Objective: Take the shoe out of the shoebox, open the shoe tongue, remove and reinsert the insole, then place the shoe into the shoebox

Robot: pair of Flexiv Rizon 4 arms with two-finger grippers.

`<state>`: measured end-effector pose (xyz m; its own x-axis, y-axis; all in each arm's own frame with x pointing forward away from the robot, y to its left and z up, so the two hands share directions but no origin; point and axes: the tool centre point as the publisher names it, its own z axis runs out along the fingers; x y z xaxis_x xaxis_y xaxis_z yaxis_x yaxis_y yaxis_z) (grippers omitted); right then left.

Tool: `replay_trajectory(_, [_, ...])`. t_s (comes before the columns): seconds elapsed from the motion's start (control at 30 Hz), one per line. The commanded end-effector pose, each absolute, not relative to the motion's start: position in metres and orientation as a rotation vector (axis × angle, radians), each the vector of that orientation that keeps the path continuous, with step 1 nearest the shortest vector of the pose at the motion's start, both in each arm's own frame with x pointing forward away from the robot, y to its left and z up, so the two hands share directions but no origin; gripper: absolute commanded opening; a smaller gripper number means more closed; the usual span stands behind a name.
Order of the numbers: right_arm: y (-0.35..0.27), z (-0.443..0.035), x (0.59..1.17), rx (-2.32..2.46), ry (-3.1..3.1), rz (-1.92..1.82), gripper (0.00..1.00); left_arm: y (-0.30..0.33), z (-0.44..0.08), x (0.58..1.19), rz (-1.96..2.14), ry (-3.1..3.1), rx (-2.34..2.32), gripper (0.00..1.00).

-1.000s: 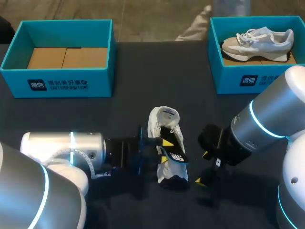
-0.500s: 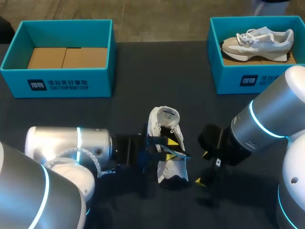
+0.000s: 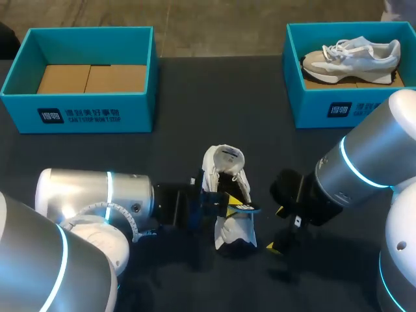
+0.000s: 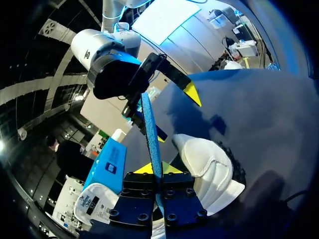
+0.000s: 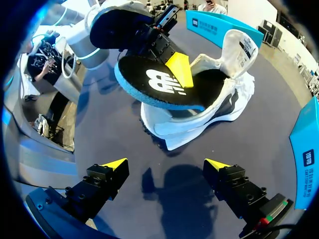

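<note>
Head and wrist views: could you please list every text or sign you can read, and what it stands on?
Left shoebox front: black label, too small to read.
Right shoebox front: matching black label, too small to read.
Insole: white logo mark, no readable words.
Shoe tongue: small printed tag, too blurred to read.

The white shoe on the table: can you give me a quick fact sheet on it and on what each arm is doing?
Shoe: white, on the dark table, outside both boxes
Insole: black top, blue underside, held above the shoe's opening
Left gripper: shut on the insole
Right gripper: open, empty, beside the shoe
Left box: no shoe inside
Right box: holds a second shoe
</note>
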<state>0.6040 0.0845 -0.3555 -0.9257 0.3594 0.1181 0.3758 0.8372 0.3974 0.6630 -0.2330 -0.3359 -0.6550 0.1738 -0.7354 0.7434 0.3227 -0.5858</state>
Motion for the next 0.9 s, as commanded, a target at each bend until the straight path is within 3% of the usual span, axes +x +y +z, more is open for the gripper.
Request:
replay_trajectory(0.03, [0.084,-0.356,0.603,-0.596,-2.975,-0.657,1.00,-0.232,-0.341,0.664,-1.311,2.029,0.811,0.00])
replay_trajectory(0.67, [0.084,-0.356,0.603,-0.596,-2.975,-0.657,1.00,-0.232,-0.348,0.682,-1.282,2.079,0.768,0.00])
replay_trajectory(0.77, [0.084,-0.356,0.603,-0.596,-2.975,-0.657,1.00,-0.231,-0.346,0.676,-1.290,2.080,0.774,0.34])
replay_trajectory(0.9, [0.084,-0.356,0.603,-0.596,-2.975,-0.657,1.00,-0.230,-0.343,0.672,-1.302,2.082,0.776,0.33])
